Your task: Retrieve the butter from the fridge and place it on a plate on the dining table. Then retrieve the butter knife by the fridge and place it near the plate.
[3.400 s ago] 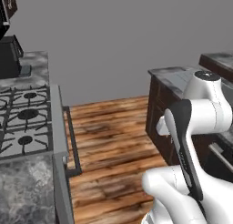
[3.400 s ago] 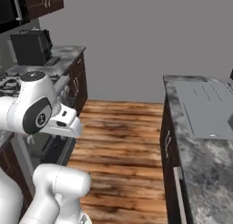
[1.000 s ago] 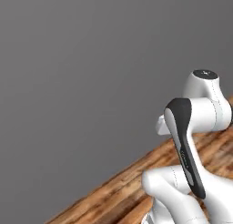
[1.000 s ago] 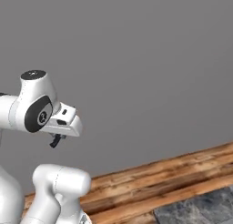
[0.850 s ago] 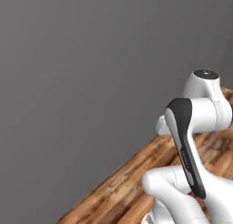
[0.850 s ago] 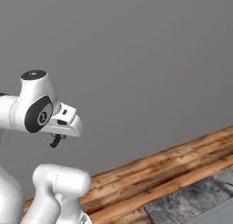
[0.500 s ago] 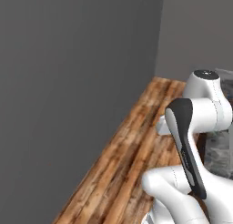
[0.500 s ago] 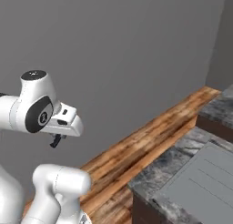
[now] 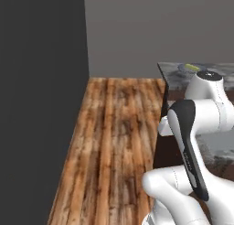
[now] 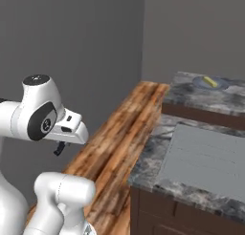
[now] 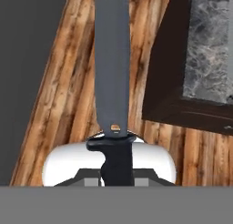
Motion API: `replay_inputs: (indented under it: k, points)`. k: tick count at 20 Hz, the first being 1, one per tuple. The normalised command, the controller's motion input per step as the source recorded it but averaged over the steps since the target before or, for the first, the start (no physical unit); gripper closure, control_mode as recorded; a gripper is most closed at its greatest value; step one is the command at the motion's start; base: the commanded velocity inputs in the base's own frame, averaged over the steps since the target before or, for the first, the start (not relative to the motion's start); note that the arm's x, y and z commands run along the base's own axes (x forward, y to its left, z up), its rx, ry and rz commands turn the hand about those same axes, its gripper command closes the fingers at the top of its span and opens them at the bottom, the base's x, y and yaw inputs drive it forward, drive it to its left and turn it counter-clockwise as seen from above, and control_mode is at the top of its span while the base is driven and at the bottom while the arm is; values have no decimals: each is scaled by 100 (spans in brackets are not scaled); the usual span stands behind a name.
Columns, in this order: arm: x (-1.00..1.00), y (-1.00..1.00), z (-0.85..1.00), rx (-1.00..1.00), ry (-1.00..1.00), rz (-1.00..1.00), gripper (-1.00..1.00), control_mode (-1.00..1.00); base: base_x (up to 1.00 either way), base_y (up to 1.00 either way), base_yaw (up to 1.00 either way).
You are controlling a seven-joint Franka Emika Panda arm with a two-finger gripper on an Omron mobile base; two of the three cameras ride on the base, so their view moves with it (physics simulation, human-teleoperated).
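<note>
Clenched around the black handle of the dark butter knife, the hand hangs over the brown wooden plank floor; the knife's long grey blade runs straight out from the fingers, with the plank floor and the dark side panel of the bench behind it. From the right base camera, the hand sits low under the arm's white wrist, beside the grey wall. Across the floor stands the long bench with the grey marbled stone top. At its far end lies the round blue-grey plate, with the small pale-yellow stick of butter resting on it. From the left base camera the plate and butter show just past the arm.
</note>
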Motion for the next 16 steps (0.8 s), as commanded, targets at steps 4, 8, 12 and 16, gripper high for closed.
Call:
replay_inputs:
  k: [4,8,12,16]
  points:
    - [0,0,0,0,0,0,100,100,47,76,-45]
    - [0,0,0,0,0,0,100,100,73,73,-41]
    - [0,0,0,0,0,0,100,100,92,56,-30]
    - [0,0,0,0,0,0,100,100,100,51,-24]
